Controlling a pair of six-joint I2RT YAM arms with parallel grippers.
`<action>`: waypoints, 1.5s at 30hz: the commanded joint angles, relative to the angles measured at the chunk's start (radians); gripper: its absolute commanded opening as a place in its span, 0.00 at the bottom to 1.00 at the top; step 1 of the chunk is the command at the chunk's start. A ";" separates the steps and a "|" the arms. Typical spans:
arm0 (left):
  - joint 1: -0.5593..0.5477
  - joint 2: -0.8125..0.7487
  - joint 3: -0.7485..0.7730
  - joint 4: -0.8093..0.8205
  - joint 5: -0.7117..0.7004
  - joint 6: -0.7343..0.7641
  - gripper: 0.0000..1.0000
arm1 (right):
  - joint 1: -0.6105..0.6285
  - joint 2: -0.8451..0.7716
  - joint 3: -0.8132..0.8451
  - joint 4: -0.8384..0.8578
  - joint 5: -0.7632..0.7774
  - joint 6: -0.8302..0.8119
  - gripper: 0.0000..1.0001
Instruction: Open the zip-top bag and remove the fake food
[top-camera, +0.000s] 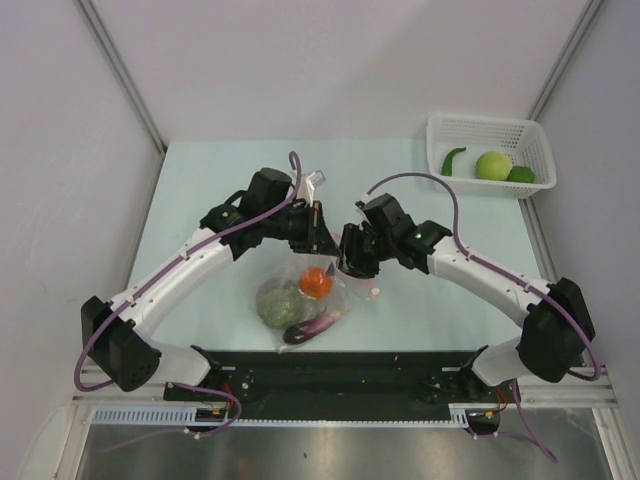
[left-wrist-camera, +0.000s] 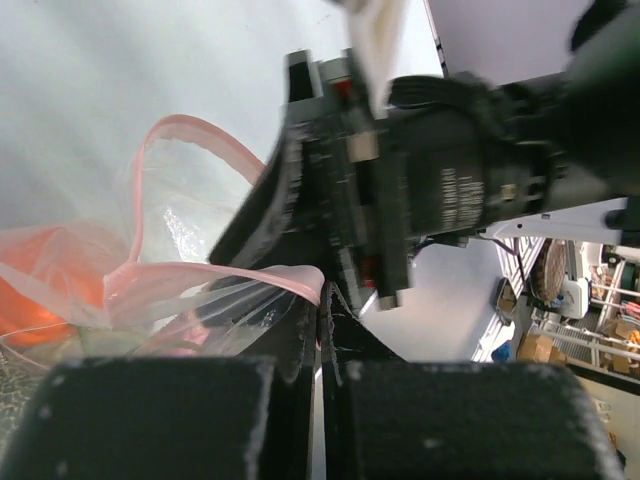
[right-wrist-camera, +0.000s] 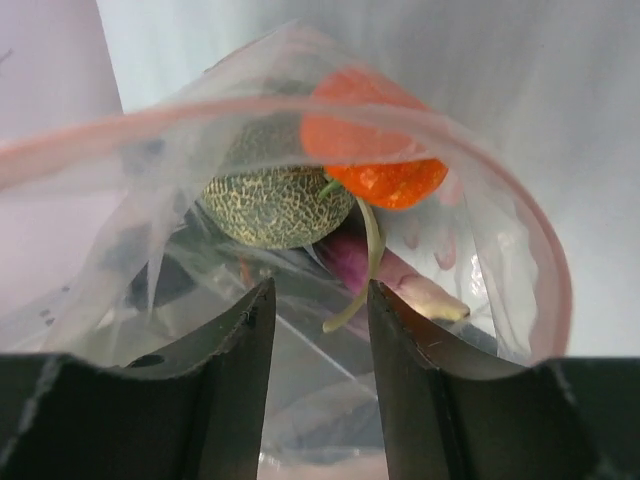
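The clear zip-top bag (top-camera: 335, 297) lies mid-table with its mouth held up and spread. Inside it are fake food pieces: an orange-red ball (top-camera: 315, 282), a mottled green-brown head (top-camera: 280, 303) and a purple eggplant (top-camera: 312, 325). My left gripper (left-wrist-camera: 322, 300) is shut on the pink zip strip (left-wrist-camera: 250, 272) at the mouth's edge. Opposite it, my right gripper (right-wrist-camera: 318, 300) is at the mouth, jaws apart, with clear film lying between them. Past its fingers (right-wrist-camera: 248, 320) I see the ball (right-wrist-camera: 375, 140), the head (right-wrist-camera: 275, 205) and the eggplant (right-wrist-camera: 400, 270).
A white mesh basket (top-camera: 450, 128) stands at the table's far right corner. It holds a dark green pepper (top-camera: 453, 160), a pale green round piece (top-camera: 493, 165) and another green piece (top-camera: 520, 174). Grey walls close in the table on three sides.
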 joint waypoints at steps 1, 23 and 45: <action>0.001 -0.001 0.044 0.040 0.045 -0.014 0.00 | 0.027 0.066 -0.034 0.174 -0.004 0.074 0.47; -0.096 0.080 -0.037 0.138 0.076 -0.042 0.00 | 0.066 0.375 -0.072 0.494 -0.087 0.151 0.90; -0.096 0.075 -0.068 0.095 0.048 0.015 0.00 | 0.086 0.588 -0.077 0.673 -0.053 0.157 0.80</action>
